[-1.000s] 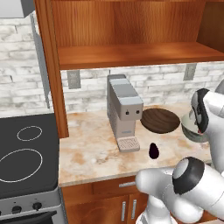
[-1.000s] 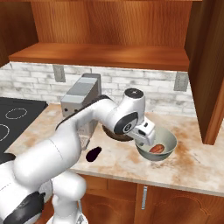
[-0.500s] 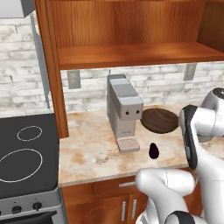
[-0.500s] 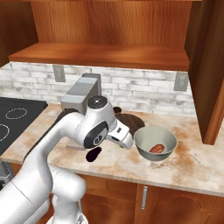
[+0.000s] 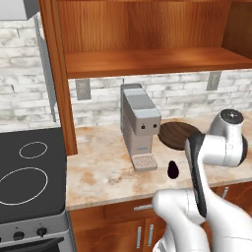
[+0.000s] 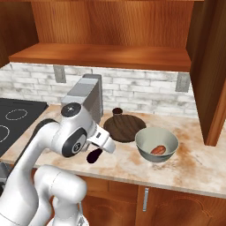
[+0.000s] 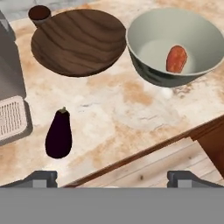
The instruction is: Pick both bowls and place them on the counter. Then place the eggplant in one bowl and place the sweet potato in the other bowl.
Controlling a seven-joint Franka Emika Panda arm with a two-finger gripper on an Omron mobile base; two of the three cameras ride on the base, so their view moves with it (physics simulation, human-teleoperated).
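Observation:
The shallow dark wooden bowl (image 7: 78, 41) (image 6: 125, 128) (image 5: 179, 134) stands empty on the marbled counter (image 7: 122, 109). To its right stands the grey-green bowl (image 7: 175, 46) (image 6: 156, 144) with the orange sweet potato (image 7: 176, 59) (image 6: 158, 149) lying inside. The dark purple eggplant (image 7: 58, 134) (image 5: 173, 169) (image 6: 94, 155) lies on the counter in front of the wooden bowl, near the front edge. My gripper (image 7: 113, 179) hovers above the counter's front edge, open and empty, with the eggplant ahead and to the left of its fingertips (image 7: 41, 178).
A grey coffee machine (image 5: 140, 125) (image 6: 86, 99) stands left of the bowls, its drip tray (image 7: 13, 118) close to the eggplant. A small brown cup (image 7: 39, 14) (image 6: 117, 111) sits behind the wooden bowl. The black stovetop (image 5: 29, 172) lies far left. A wooden shelf (image 6: 106, 55) overhangs the counter.
My hand has drawn back from over the grey-green bowl toward the counter's front edge, near the eggplant. The sweet potato stays in that bowl. The jaws have stayed open.

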